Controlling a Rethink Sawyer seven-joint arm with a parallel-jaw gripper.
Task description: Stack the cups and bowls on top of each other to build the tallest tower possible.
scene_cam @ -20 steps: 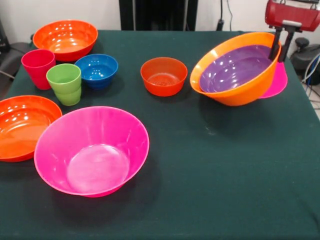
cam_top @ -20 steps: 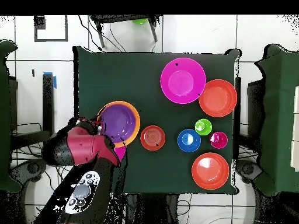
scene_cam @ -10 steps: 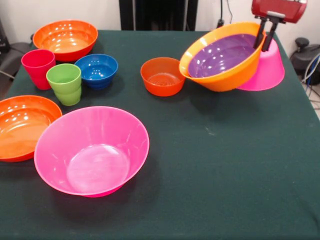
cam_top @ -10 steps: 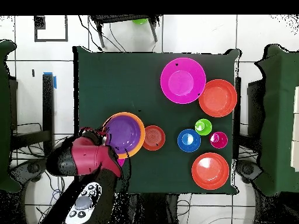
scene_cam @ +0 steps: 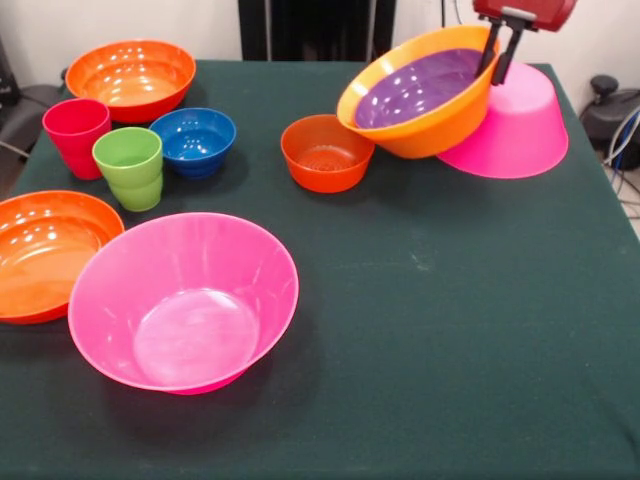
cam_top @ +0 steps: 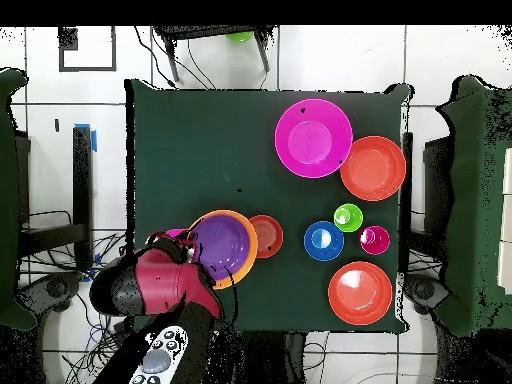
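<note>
The gripper [scene_cam: 497, 55] is up at the table's far corner in the front view, and its black fingers [scene_cam: 489, 52] are clamped over the rim of the orange bowl [scene_cam: 425, 125], one inside, one outside. The purple bowl [scene_cam: 420, 85] rides nested inside it. The pair hangs tilted, mouth tipped toward nine o'clock, low rim just above the small red-orange bowl [scene_cam: 325, 152].

At about four o'clock of the tilted pair sits the upturned hot pink bowl [scene_cam: 515, 130], the tower base. The orange bowl leans against its side rather than sitting square on top; how much weight rests there cannot be told. From overhead, only a pink sliver [cam_top: 177, 234] shows past the arm [cam_top: 150, 285].

The step in hand looks like placing this nested pair onto the base. The next move calls for levelling the bowls, centring them over the pink bottom and lowering before release; let go at this tilt and they would likely slide off.

Everything else waits: the red cup [scene_cam: 75, 135] and green cup [scene_cam: 130, 167] touching, the blue bowl [scene_cam: 193, 140] beside them at three o'clock, a shallow red-orange bowl [scene_cam: 130, 78] at the back, another [scene_cam: 45, 255] at the front view's left edge, and the second hot pink bowl [scene_cam: 185, 300] upright in front.
</note>
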